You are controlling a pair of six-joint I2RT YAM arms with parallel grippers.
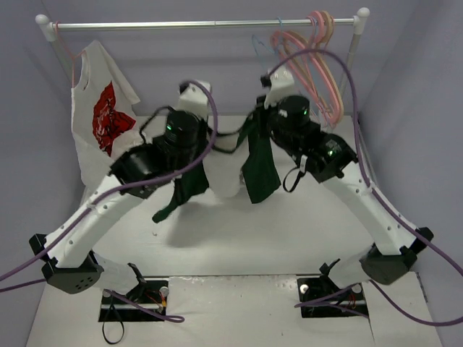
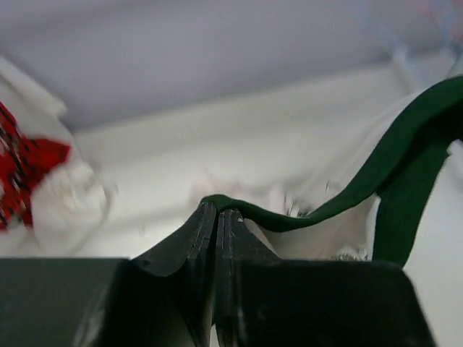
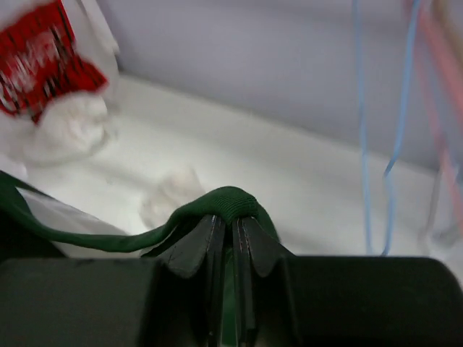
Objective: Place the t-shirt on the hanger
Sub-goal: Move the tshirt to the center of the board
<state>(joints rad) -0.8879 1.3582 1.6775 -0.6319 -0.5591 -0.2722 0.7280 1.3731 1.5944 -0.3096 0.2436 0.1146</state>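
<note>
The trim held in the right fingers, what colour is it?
The trim is dark green; the right wrist view shows it best.

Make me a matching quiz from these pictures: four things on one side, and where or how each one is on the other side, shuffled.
Things:
1. t-shirt
2. hanger
3. red-print shirt
4. pink hangers

Place or state:
A. bunched at the right end of the rail
B. hanging at the rail's left end
C. clamped by the left gripper and the right gripper
D. thin, light blue wire

Pairs: 1-C, 2-D, 3-B, 4-A
</note>
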